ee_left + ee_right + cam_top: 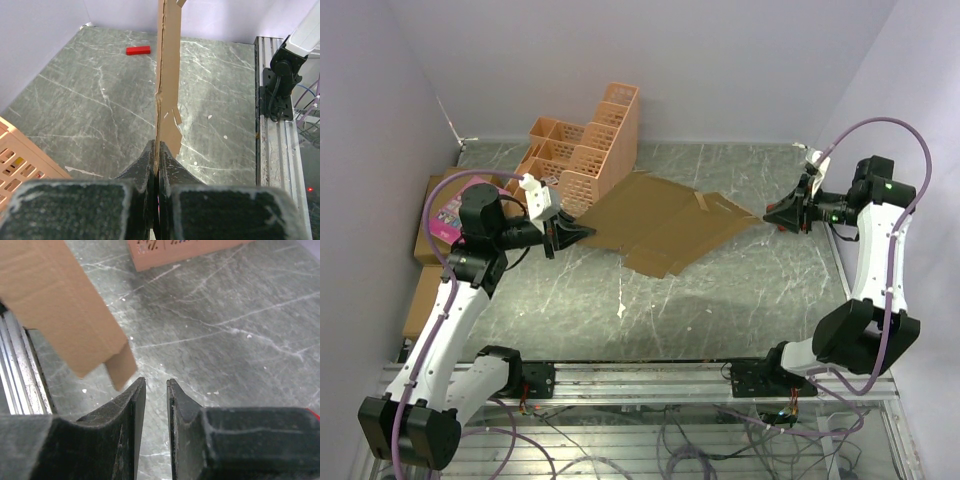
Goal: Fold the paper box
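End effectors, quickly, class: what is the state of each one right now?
Left end effector: closed, gripping the flat brown cardboard box sheet by its edge.
Right end effector: narrowly open, holding nothing.

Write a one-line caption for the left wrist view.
Left gripper shut on the cardboard sheet, seen edge-on above the grey table; red block beyond.
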`<state>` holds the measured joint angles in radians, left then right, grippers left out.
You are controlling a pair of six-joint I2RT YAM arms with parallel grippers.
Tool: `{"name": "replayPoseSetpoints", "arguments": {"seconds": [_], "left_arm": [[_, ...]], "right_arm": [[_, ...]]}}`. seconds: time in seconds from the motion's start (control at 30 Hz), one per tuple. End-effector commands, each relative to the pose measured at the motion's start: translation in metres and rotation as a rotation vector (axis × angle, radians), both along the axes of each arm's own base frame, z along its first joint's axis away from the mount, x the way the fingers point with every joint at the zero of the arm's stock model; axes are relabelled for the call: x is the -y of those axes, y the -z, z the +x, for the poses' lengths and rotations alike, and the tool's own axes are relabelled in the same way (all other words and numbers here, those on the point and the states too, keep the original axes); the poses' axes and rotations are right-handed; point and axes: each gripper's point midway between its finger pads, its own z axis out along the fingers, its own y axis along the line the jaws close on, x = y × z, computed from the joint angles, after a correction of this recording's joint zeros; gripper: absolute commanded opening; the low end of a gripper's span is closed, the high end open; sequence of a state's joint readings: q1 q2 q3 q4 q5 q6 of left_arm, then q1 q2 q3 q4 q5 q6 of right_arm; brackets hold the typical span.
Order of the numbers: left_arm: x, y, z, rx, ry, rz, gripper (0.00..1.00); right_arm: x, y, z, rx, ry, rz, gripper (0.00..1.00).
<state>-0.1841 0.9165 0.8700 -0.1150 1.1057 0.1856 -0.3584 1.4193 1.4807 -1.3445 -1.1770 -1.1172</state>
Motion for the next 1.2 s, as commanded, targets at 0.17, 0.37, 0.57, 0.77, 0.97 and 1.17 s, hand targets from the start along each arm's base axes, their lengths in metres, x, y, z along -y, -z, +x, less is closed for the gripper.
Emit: {"name": "replayPoseSetpoints", "arguments": {"seconds": [0.17,0.37,0.57,0.77,0.97,1.17], "left_arm": [[-0.001,-0.016,0.000,0.062,0.020,-0.020,0.07],[0.000,-0.017,-0.001,0.061,0.027,-0.022,0.07],[0.000,-0.019,-0.002,0.068,0.034,-0.027,0.07],[0.001,-0.021,-0.005,0.065,0.061,-0.038,0.07],[0.003,-0.023,-0.014,0.064,0.116,-0.049,0.07],[0.004,-0.023,-0.017,0.055,0.148,-0.054,0.07]], "right_arm": [[-0.032,-0.022,-0.026,0.023,-0.076,0.051,0.24],[-0.037,-0.016,-0.029,0.001,-0.090,0.063,0.26],[-0.037,-0.006,-0.028,-0.022,-0.095,0.069,0.31],[-0.037,0.000,-0.024,-0.023,-0.109,0.081,0.32],[-0.038,-0.003,-0.016,-0.004,-0.113,0.106,0.34],[-0.036,-0.011,-0.010,0.047,-0.104,0.096,0.40]]}}
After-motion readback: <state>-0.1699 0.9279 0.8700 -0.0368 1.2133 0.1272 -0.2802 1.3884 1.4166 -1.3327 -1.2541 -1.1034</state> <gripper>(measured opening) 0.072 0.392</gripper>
